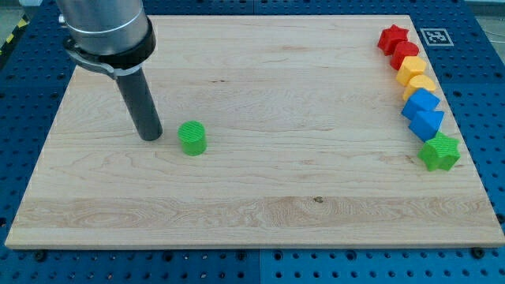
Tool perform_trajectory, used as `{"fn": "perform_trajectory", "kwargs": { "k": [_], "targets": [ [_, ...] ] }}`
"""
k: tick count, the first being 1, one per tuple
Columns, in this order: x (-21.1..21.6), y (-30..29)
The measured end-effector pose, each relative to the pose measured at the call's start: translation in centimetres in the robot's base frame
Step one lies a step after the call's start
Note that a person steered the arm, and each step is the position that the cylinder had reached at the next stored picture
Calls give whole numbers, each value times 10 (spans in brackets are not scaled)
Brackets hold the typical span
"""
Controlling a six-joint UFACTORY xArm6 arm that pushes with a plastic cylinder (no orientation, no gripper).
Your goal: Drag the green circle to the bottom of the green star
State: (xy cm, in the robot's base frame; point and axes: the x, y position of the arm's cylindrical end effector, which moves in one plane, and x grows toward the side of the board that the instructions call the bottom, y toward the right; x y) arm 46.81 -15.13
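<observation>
Green circle [192, 138] lies left of the board's centre, well apart from the green star [439, 152] at the right edge. My tip [148, 136], a bare rod with no fingers to open or close, stands just beside the circle's left side. Judged step: start of the push; next, a long rightward drive ending below the star. Red, yellow and blue blocks line the right edge above the star; the path looks unobstructed.

grey metal cylinder housing, black clamp ring, straight dark rod, my tip [149, 138]
</observation>
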Motion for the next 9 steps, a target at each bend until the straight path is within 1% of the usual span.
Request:
{"fn": "perform_trajectory", "kwargs": {
  "k": [1,3,5,6,7,9],
  "targets": [
    [0,1],
    [1,34],
    [23,72],
    [40,74],
    [43,75],
    [44,103]
  ]
}}
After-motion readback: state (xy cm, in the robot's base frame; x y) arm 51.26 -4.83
